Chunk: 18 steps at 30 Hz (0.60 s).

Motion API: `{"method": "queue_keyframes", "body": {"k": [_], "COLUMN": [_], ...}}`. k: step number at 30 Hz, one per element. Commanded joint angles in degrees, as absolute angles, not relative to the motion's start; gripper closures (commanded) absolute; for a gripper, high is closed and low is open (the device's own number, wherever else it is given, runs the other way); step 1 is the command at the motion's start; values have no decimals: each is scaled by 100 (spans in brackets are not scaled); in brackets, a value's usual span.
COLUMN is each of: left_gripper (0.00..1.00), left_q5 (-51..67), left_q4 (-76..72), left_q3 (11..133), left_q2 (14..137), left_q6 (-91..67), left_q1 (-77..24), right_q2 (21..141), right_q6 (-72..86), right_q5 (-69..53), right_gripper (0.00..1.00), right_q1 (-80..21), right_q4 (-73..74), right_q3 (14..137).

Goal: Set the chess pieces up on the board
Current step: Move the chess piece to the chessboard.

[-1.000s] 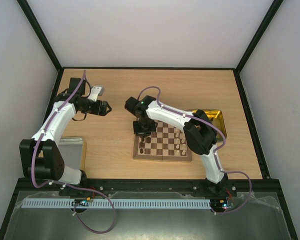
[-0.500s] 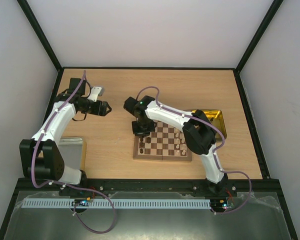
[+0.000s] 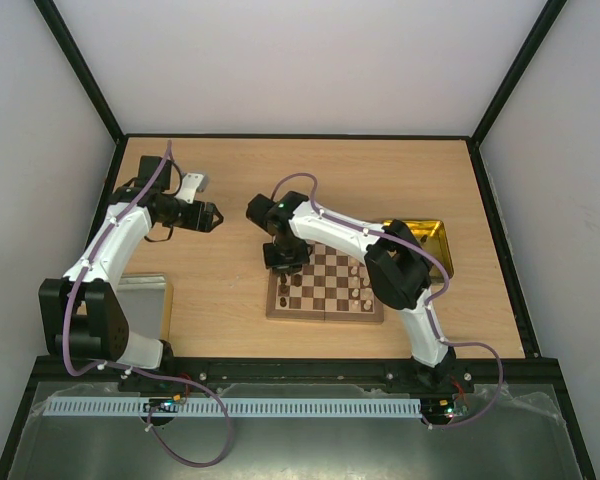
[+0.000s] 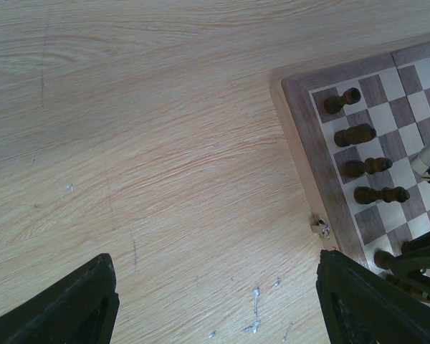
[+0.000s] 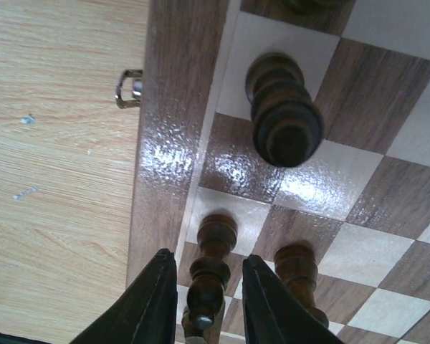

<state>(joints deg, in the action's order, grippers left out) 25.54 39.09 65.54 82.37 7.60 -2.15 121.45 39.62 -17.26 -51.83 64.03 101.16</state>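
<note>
my right hand is down over the board, its two fingers standing either side of a slim dark piece on the file along the board's border. a sliver of board shows on each side of the piece, so i read the hand as released, straddling it rather than clenched on it. another dark piece stands just outside the other finger, and a stouter dark one sits further out past the fingertips. my worry is the way out. if the hand rises at a slant, a finger could catch the slim piece's collar and tip it. it would then fall into its neighbour or over the border onto the bench. any sideways drift would knock the neighbour, which is very near that finger. my left hand hangs wide open above bare bench, with the board edge and a row of dark chess pieces off to its side, well clear of any contact.
</note>
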Motion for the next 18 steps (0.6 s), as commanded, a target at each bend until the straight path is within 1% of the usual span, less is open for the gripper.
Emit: {"method": "queue_keyframes", "body": {"k": [1, 10, 14, 18], "left_gripper": [24, 24, 24, 24], "left_q5": [2667, 2673, 2663, 2653], "left_q4": [3881, 3863, 3880, 3876], "left_q3": [6506, 6473, 6469, 6460], "left_q2": [8152, 8141, 8118, 8108], "left_q6": [836, 850, 849, 848], "left_q1": [-171, -167, -167, -167], "right_q2": [12227, 12212, 12025, 11564], "right_q6": [3948, 3986, 4000, 3993], "right_q5": [-1601, -1256, -756, -417], "right_gripper": [76, 75, 75, 72], "right_q1": [-5225, -5190, -5142, -5075], "right_q4": [6627, 6919, 7258, 7358], "right_q3": [10387, 10846, 11014, 10669]}}
